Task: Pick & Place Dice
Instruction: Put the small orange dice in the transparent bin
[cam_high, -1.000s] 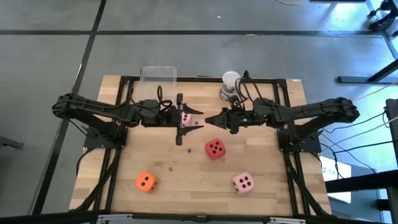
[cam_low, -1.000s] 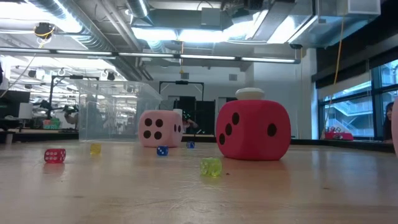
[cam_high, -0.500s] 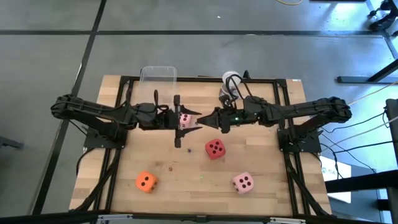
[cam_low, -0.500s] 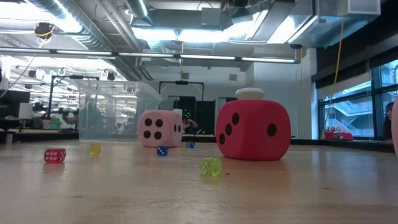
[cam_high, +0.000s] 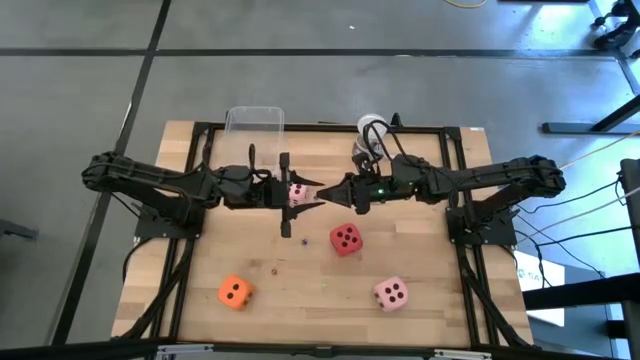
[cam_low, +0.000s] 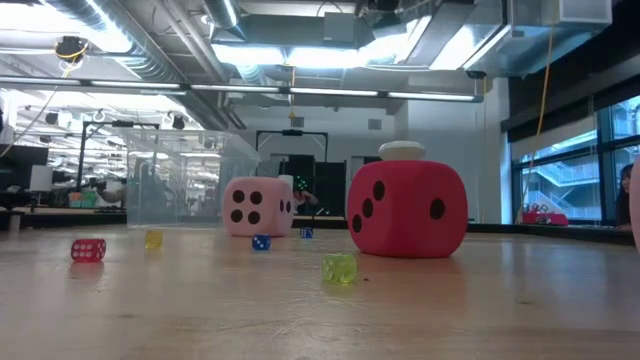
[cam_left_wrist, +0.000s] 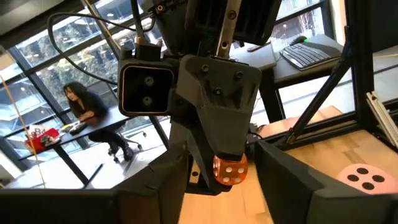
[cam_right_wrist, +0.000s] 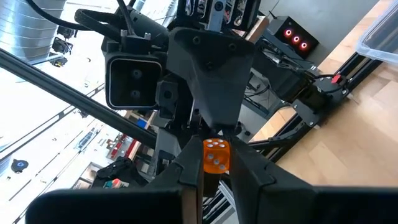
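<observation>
My right gripper (cam_high: 326, 195) (cam_right_wrist: 216, 167) is shut on a small clear-orange die (cam_right_wrist: 216, 155) (cam_left_wrist: 230, 169), held in the air over the table's middle. My left gripper (cam_high: 311, 193) (cam_left_wrist: 219, 163) faces it, open, with a finger on either side of the die and a gap to each. Below them a pale pink die (cam_high: 297, 189) (cam_low: 258, 207) rests on the table. The red die (cam_high: 346, 239) (cam_low: 405, 210), the orange die (cam_high: 234, 291) and the second pink die (cam_high: 391, 293) sit nearer the near edge. My right gripper pinches the small orange die's two opposite faces (cam_right_wrist: 216, 163) between its fingertips (cam_right_wrist: 194, 177). The fingers come level from the table's right side. The die is lifted clear of the table and juts past the fingertips toward my left gripper.
A clear plastic box (cam_high: 254, 120) and a white round-topped object (cam_high: 370, 128) stand at the far edge. Several tiny dice lie on the wood: red (cam_low: 88, 249), yellow (cam_low: 152, 238), blue (cam_low: 260, 242), green (cam_low: 339, 267). Bare wood shows near the left edge.
My right gripper has moved toward the table's left, carrying the small orange die up between my left gripper's open fingers, and has since held still. The large dice have stayed where they were.
</observation>
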